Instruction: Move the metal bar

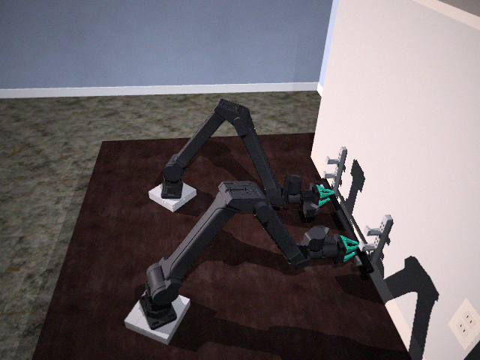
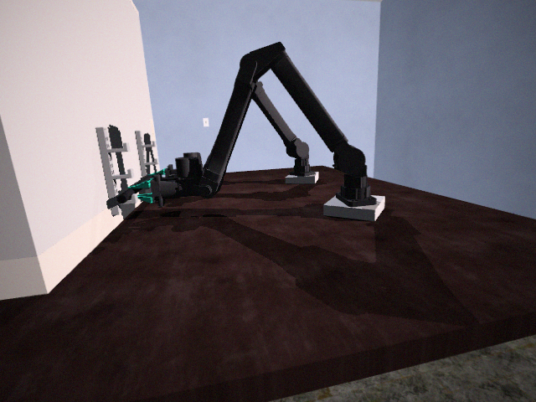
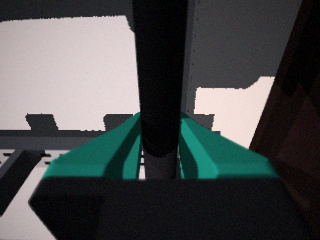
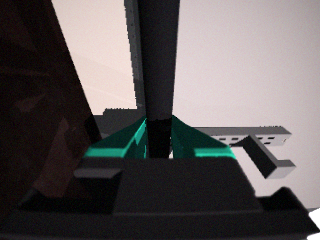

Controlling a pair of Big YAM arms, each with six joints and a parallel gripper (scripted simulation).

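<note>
Your left jaws (image 1: 330, 196) (image 2: 138, 191) and right jaws (image 1: 357, 248) (image 2: 152, 175) both pinch the metal bar (image 1: 343, 214) (image 2: 113, 202) (image 3: 161, 60) (image 4: 159, 60). You have it down by the lowest arms of the wall rack (image 1: 383, 237) (image 2: 103, 151) (image 4: 281, 132); whether it touches them, you can't tell.

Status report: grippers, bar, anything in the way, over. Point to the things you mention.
Left gripper (image 1: 332, 193) (image 2: 135, 191) (image 3: 160, 120) and right gripper (image 1: 357, 247) (image 2: 149, 175) (image 4: 159, 119) shut on metal bar (image 1: 343, 217) (image 2: 113, 202) (image 3: 160, 75) (image 4: 160, 60). Bar below top rack arms (image 1: 373, 231) (image 2: 118, 149). Middle rack arms (image 1: 368, 247) (image 2: 121, 175) could snag lift.
</note>
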